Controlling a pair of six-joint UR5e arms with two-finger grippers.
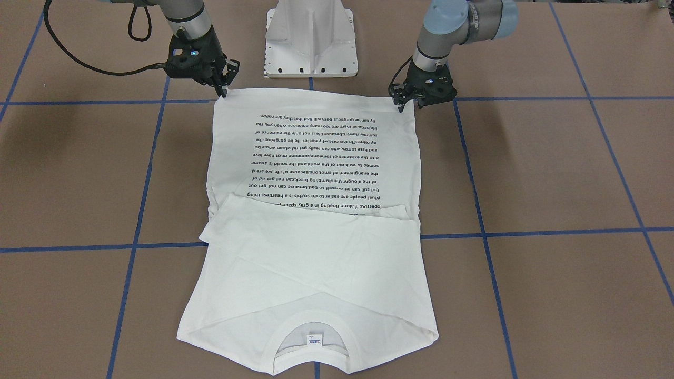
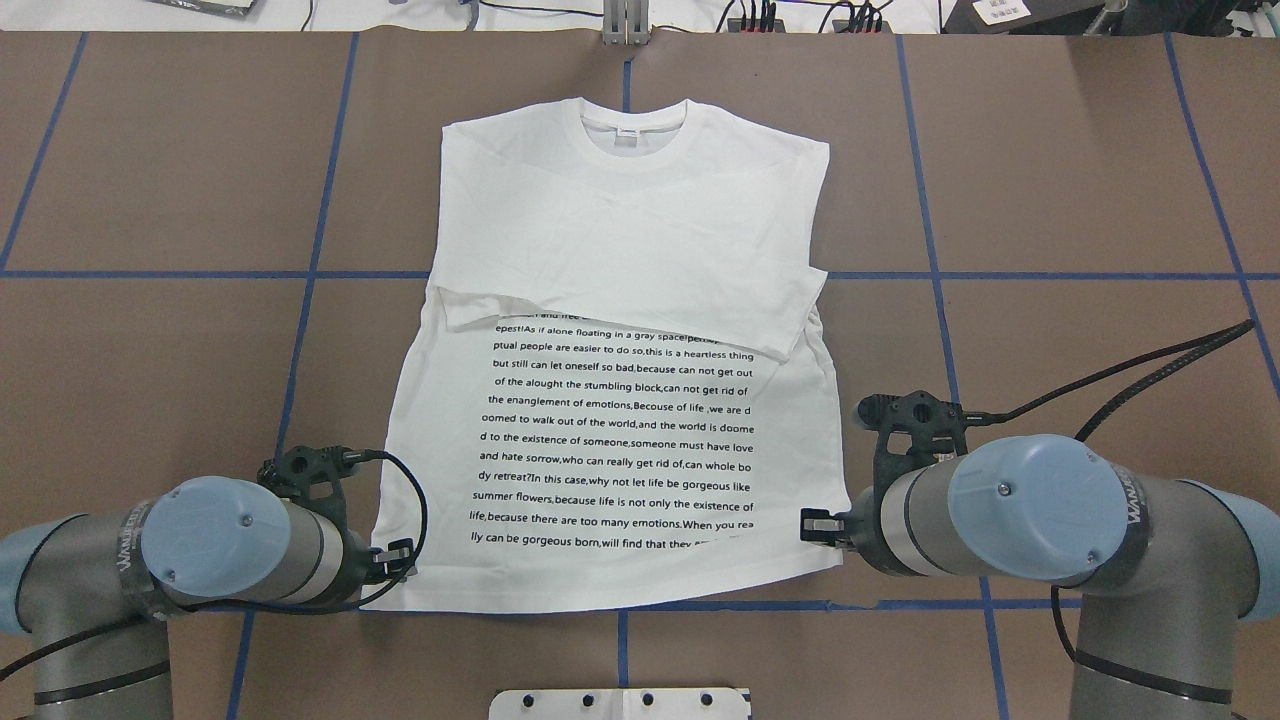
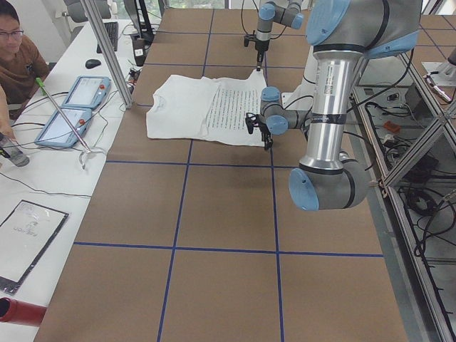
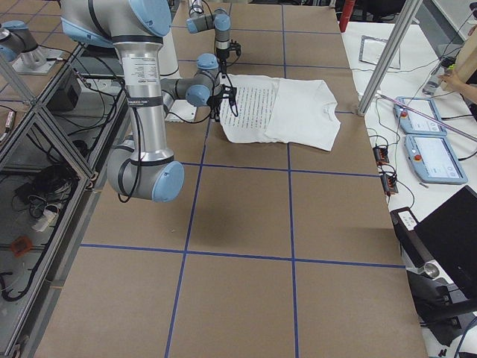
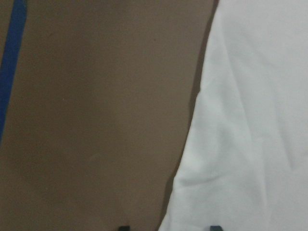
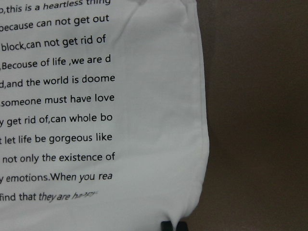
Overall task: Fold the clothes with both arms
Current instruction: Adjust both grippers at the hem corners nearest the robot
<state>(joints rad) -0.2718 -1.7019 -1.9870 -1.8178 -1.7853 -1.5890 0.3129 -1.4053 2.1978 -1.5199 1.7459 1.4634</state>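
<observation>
Nearest us in the front-facing view is the collar [image 1: 310, 318], with a small label [image 1: 314, 340] inside it. The white shirt [image 1: 316, 263] lies flat and front up on the brown table [image 1: 553, 168], with the collar away from the robot and the hem toward it. Both sleeves [image 1: 316, 231] are folded across the chest and cover the top of the black text [image 1: 321, 158].

The left gripper [image 1: 404, 107] stands at one hem corner. In its wrist view, its fingertips [image 5: 215, 227] are spread apart, one over cloth and one over bare table, and the shirt's side edge runs between them. The right gripper [image 1: 222, 93] is at the other hem corner. In its wrist view, its fingertips [image 6: 166, 225] are pressed close together on that corner, where the cloth puckers. Blue tape lines [image 1: 526, 98] cross the table in a grid.
</observation>
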